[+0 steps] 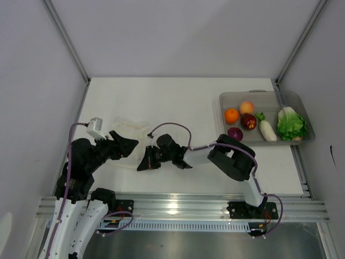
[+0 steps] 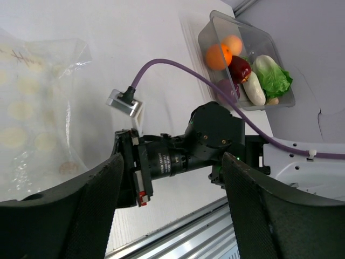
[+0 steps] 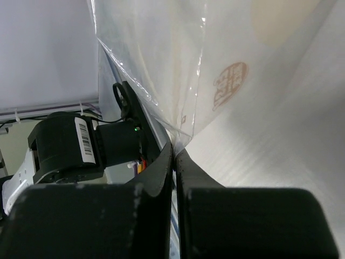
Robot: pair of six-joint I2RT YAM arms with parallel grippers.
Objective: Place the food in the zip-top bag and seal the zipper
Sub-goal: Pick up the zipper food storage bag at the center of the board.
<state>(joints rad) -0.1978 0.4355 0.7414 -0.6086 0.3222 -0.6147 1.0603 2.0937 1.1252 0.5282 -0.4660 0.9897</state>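
The clear zip-top bag [image 1: 131,128] lies on the white table at centre left. My right gripper [image 1: 142,164] reaches across to its near edge. In the right wrist view that gripper [image 3: 175,150] is shut on a corner of the bag's thin plastic [image 3: 178,65]. My left gripper [image 1: 125,143] hovers beside the bag, open and holding nothing [image 2: 172,216]. The food sits in the tray at the right: orange [image 1: 231,115], peach-coloured fruit [image 1: 247,107], dark red fruit [image 1: 248,121], white radish [image 1: 266,129] and green cabbage [image 1: 291,124]. I cannot make out the zipper.
The rigid clear tray [image 1: 253,94] stands at the table's back right. The right arm's forearm [image 2: 210,135] and purple cable [image 2: 178,67] cross just in front of my left gripper. An aluminium rail [image 1: 178,205] runs along the near edge. Grey walls enclose the table.
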